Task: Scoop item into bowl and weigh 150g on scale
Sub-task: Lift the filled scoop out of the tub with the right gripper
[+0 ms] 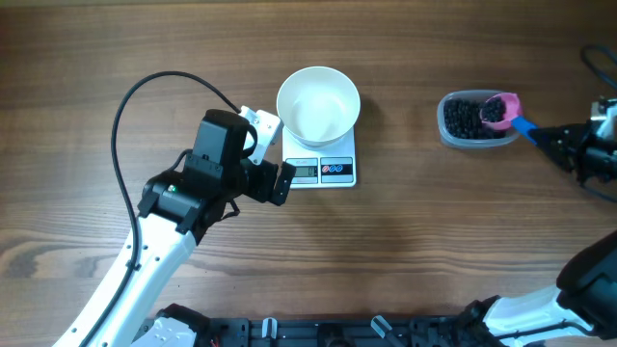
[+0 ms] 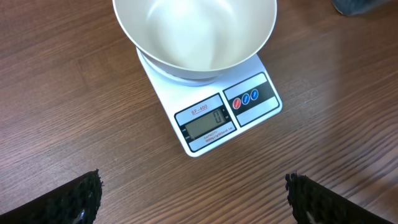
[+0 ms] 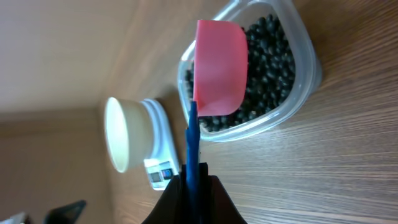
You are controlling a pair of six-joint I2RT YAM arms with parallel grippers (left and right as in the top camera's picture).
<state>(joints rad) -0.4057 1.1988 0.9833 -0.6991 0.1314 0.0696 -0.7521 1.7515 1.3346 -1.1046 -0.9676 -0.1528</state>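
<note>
The white bowl (image 1: pixel 318 104) stands empty on the white scale (image 1: pixel 333 171), whose display (image 2: pixel 207 122) reads 0. My left gripper (image 1: pixel 273 154) hovers open just left of the scale; its fingertips (image 2: pixel 78 198) frame bare wood in the left wrist view. At the right, my right gripper (image 1: pixel 554 140) is shut on the blue handle (image 3: pixel 192 146) of a pink scoop (image 1: pixel 499 109). The scoop (image 3: pixel 219 68) rests over the clear tub (image 1: pixel 451 127) of black beads (image 3: pixel 268 53), and dark beads show inside it in the overhead view.
A black cable (image 1: pixel 125 101) loops over the table's left side behind my left arm. Another cable (image 1: pixel 600 60) lies at the far right edge. A black rail (image 1: pixel 318 333) runs along the front edge.
</note>
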